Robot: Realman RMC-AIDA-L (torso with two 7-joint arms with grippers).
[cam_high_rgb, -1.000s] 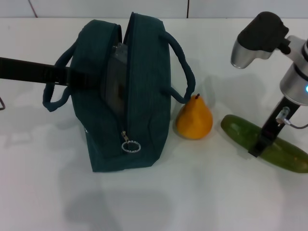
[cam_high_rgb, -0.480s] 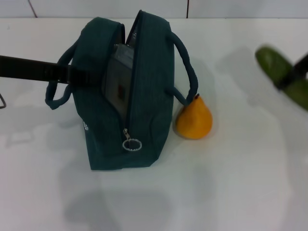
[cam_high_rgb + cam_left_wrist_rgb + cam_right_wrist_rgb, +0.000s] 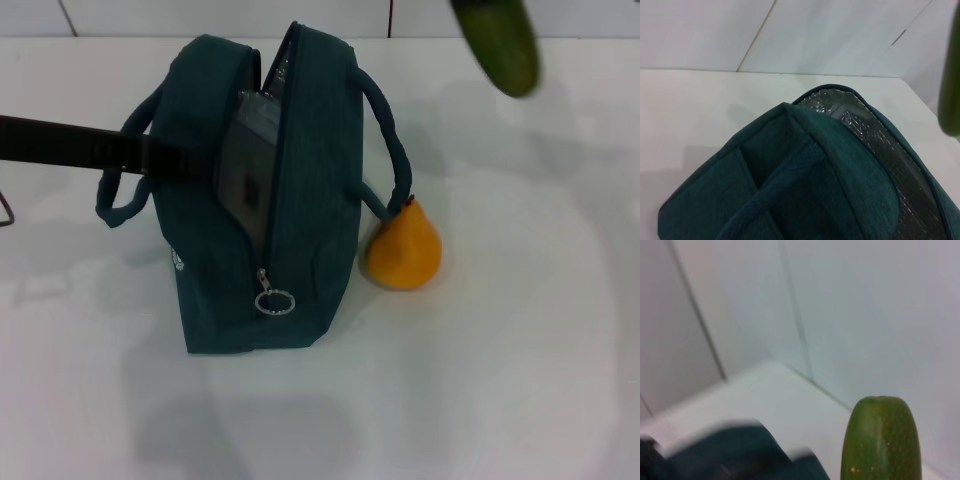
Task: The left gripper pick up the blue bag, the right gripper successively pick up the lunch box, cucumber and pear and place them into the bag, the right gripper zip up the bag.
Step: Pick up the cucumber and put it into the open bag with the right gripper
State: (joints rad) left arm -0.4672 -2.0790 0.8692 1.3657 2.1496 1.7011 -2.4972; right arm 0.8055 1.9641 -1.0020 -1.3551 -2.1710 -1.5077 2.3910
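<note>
White tabletop [image 3: 480,380] stretches under everything, meeting a pale panelled wall [image 3: 840,30] at the far edge, with dark seams running up the panels.

On it the bag [image 3: 265,200] stands upright, its zip undone along the top so that the two halves gape. The silver lining [image 3: 875,125] shows inside the far half in the left wrist view. The lunch box [image 3: 245,175] sits in the opening, a grey slab standing on edge between the two halves, with a small red mark on its face. The zip pull [image 3: 274,302] hangs low on the near end of the bag.

The left gripper's arm [image 3: 70,145] comes in as a dark bar from the left and ends at the bag's left handle [image 3: 125,190]; its fingers are hidden behind the handle and the bag, so I cannot tell how far apart they are or whether they hold the handle.

The cucumber [image 3: 497,40] hangs in the air at the top edge of the head view, well above the table and up to the right of the bag's opening. The right wrist view shows its rounded end [image 3: 881,440] close up, with the bag lying dark and blurred beyond it. The right gripper itself shows in no view, so its hold cannot be seen.

The pear [image 3: 402,250] stands on the table just beside the bag's right side, its stem touching the right handle [image 3: 385,130], well below the cucumber.
</note>
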